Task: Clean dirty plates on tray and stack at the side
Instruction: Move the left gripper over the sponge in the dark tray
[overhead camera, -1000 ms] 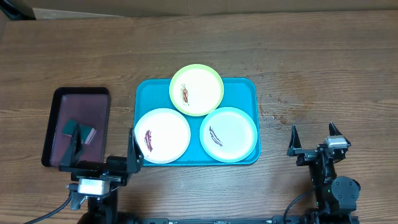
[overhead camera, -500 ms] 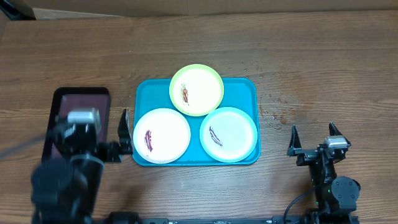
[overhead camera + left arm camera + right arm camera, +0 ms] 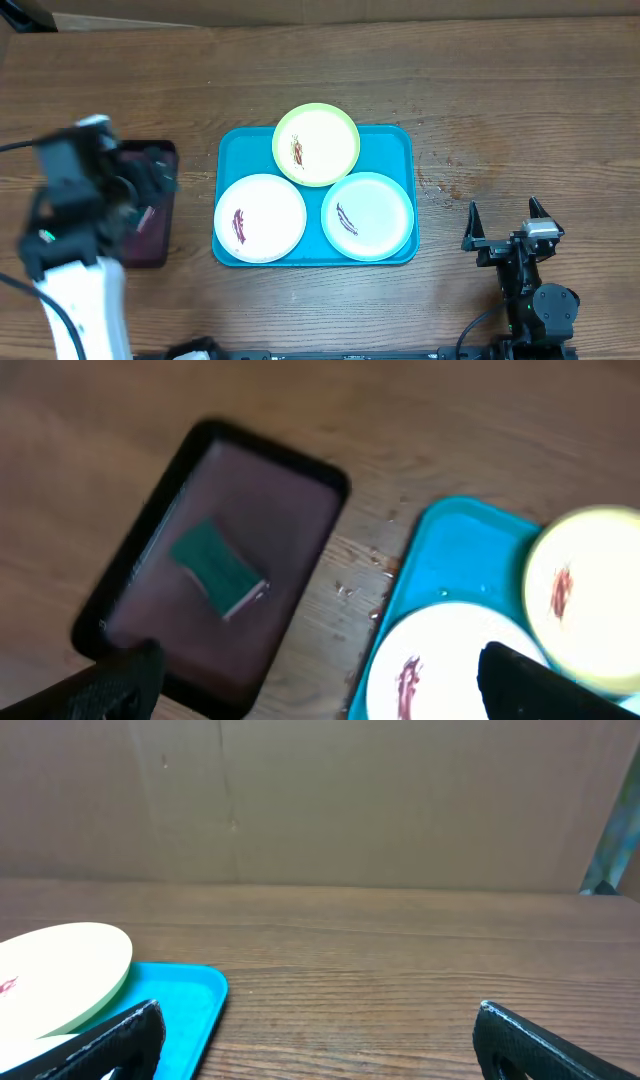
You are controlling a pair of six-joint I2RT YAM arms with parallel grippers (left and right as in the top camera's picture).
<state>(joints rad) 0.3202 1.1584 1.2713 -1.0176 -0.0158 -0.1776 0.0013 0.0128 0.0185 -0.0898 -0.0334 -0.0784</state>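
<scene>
Across the brown wood-grain counter [image 3: 500, 90] we see two arms, one at each front corner. Our left arm [image 3: 85, 300] rises at the left, its white link upright and its black wrist over a dark tray; it is blurred from overhead. The left claw [image 3: 320, 655] is released, its black fingers spread wide with nothing between them. Our right arm [image 3: 535, 300] sits low at the right front, well apart from the plates. The right claw [image 3: 502, 208] points toward the far edge, equally spread and empty.

At the centre lies the turquoise tray [image 3: 395, 140], smooth plastic with rounded corners and a raised rim. Left of it is the maroon tray [image 3: 270, 510], which is smaller and black-rimmed. Three round shallow plates rest on the turquoise tray. The lime-rimmed plate [image 3: 317, 144] overlaps the far rim, the white plate [image 3: 260, 218] is front left, and the light-blue-rimmed plate [image 3: 367, 216] is front right. Each bears a small dark smear. A green rectangular sponge [image 3: 215, 568] lies on the maroon tray.
</scene>
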